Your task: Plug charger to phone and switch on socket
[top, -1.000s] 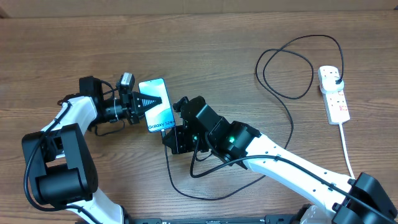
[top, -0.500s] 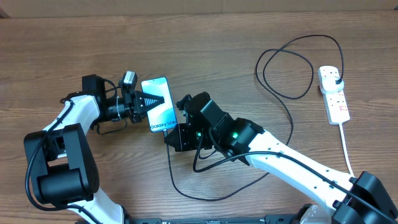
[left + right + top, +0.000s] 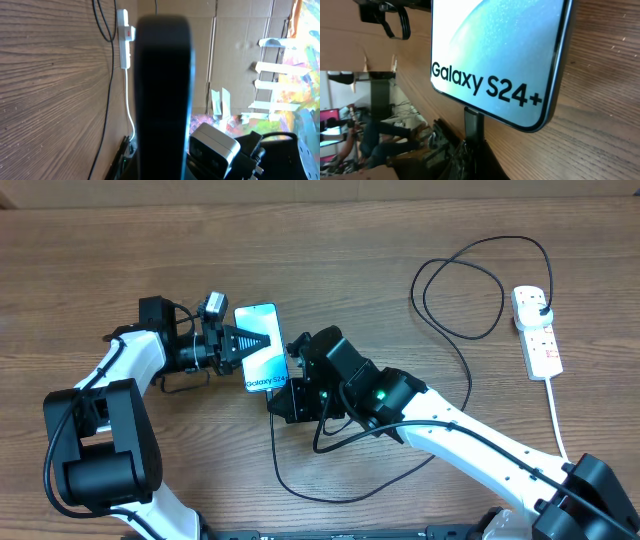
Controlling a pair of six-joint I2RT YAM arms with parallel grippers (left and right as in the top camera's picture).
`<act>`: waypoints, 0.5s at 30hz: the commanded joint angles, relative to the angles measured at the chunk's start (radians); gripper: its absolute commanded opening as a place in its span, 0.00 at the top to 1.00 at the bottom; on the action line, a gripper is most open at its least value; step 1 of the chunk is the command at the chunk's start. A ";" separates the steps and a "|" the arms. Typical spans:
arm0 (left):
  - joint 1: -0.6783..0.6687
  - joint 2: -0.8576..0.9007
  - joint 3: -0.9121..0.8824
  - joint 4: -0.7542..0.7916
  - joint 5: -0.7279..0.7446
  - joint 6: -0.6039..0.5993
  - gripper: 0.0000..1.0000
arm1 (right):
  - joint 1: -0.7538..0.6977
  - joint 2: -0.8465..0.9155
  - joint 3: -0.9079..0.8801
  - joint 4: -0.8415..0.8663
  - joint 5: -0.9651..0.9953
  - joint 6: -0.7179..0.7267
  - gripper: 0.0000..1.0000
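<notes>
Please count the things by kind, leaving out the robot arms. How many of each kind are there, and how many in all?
phone: 1
black charger cable: 1
white power strip: 1
Total: 3

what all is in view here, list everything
phone: one, light blue-teal screen, left of the table's centre, clamped by the left gripper
charger: one, black; plug tip at the phone's bottom edge, cable looping right across the table, other end in the socket
socket: one, white strip with reddish switches, far right of the table
white cord: one, runs from the socket toward the near edge
table: one, brown wood, under everything
cardboard: brown, behind the table, in the left wrist view
left gripper: one, black, shut on the phone
right gripper: one, black, shut on the charger at the phone's end
</notes>
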 commanded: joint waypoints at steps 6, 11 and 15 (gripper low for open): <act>-0.068 -0.025 -0.028 -0.038 0.056 0.008 0.96 | -0.150 -0.002 0.036 0.055 -0.076 -0.093 0.23; -0.068 -0.025 -0.028 -0.033 0.055 0.019 0.96 | -0.286 -0.002 0.035 -0.071 -0.199 -0.140 0.19; -0.069 -0.025 -0.028 -0.032 0.055 0.014 0.96 | -0.387 -0.002 0.033 -0.094 -0.376 -0.224 0.18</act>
